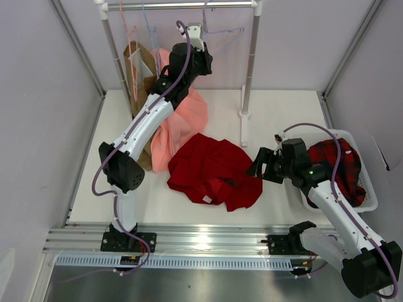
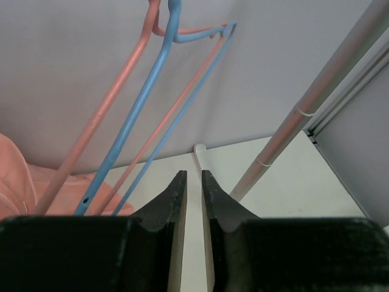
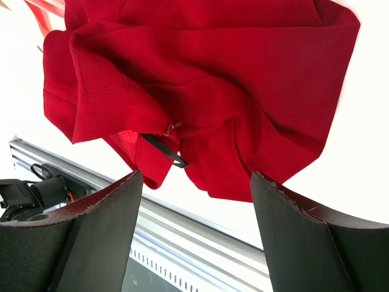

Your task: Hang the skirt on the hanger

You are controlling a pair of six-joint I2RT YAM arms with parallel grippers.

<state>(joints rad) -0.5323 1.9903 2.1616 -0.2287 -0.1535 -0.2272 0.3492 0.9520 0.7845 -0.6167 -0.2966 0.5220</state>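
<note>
Saw left gripper (image 2: 193, 173) barely parted, empty, short of hanger (image 2: 97, 112) crossing blue hanger (image 2: 134, 97), right gripper (image 3: 196, 174) wide over skirt (image 1: 214, 170) crumpled on table (image 1: 283, 107); flagged risk of pinching blue wire instead, or grabbing bunched skirt layers, not waistband

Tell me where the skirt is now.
In the top view, the skirt lies crumpled on the table, between the salmon-pink garment and the right gripper.
</note>
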